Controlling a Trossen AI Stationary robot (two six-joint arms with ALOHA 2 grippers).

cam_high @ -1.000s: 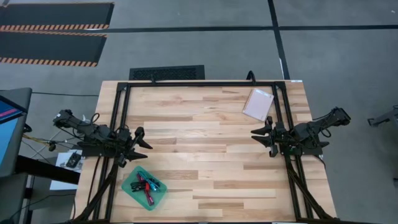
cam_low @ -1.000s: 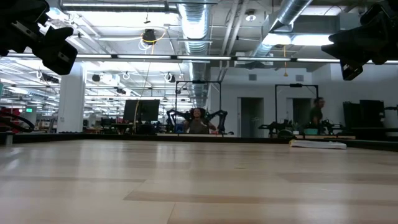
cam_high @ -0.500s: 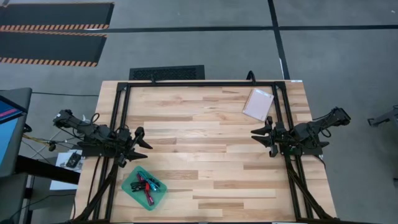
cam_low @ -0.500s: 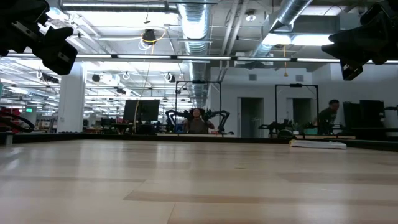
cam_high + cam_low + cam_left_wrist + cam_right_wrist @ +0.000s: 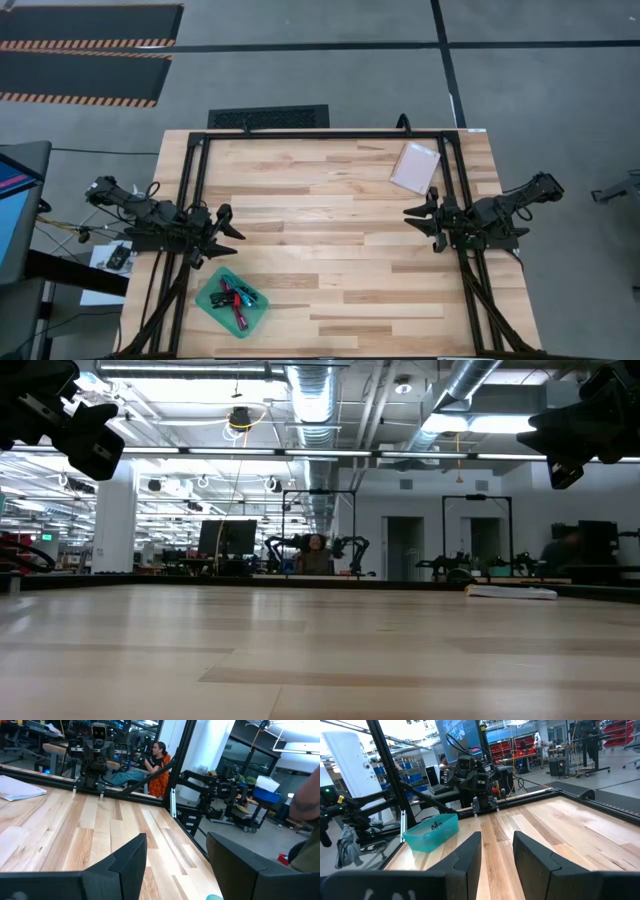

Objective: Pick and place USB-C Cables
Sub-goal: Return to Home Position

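The cables (image 5: 238, 297), magenta, red-and-black and teal bundles, lie together in a teal tray (image 5: 232, 301) near the table's near left corner; the tray (image 5: 431, 832) also shows in the right wrist view. My left gripper (image 5: 228, 231) hovers open just beyond the tray, above the table, its fingers (image 5: 131, 859) spread with nothing between them. My right gripper (image 5: 412, 220) hovers open at the right side of the table, fingers (image 5: 472, 851) apart over bare wood. In the low view both grippers hang high, at the upper corners.
A white-pink flat packet (image 5: 415, 167) lies near the far right corner, also seen as a flat packet (image 5: 510, 592) in the low view. A black frame (image 5: 320, 134) runs along the far and side edges. The middle of the wooden tabletop (image 5: 320, 230) is bare. People move in the room behind.
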